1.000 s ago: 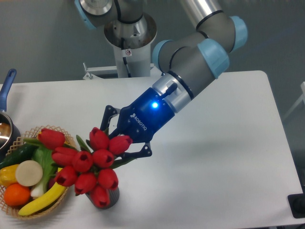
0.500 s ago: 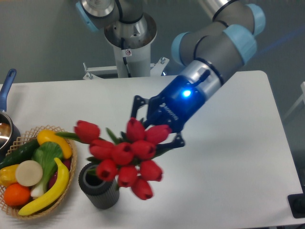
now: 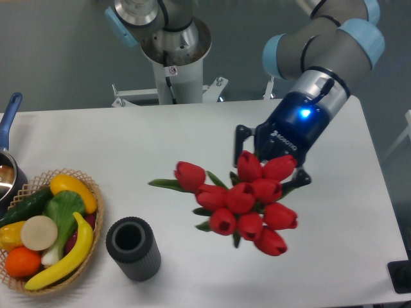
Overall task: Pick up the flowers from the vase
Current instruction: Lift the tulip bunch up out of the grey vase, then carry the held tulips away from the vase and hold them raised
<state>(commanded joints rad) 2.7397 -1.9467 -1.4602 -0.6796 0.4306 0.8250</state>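
Grey wall behind, white desk [image 3: 192,138] in front. Arm [image 3: 321,48] reaching down from top right, blue light lit on the wrist. Basket [image 3: 96,226] at the left edge of the desk, holding yellow, orange and green produce. Pot [image 3: 8,168] with a blue handle cut off at the far left. Flowers [image 3: 247,202] held above the desk, right of centre, well apart from the vase [image 3: 133,248]: red buds bunched together, one bud and a green leaf sticking out to the left. Gripper [image 3: 266,168] just behind the bunch, dark fingers [image 3: 239,142] showing on either side of the buds, clamped on the stems hidden behind the heads. Vase upright near the front edge, just right of the basket without touching it, mouth round and dark, ribbed sides, no stems inside.
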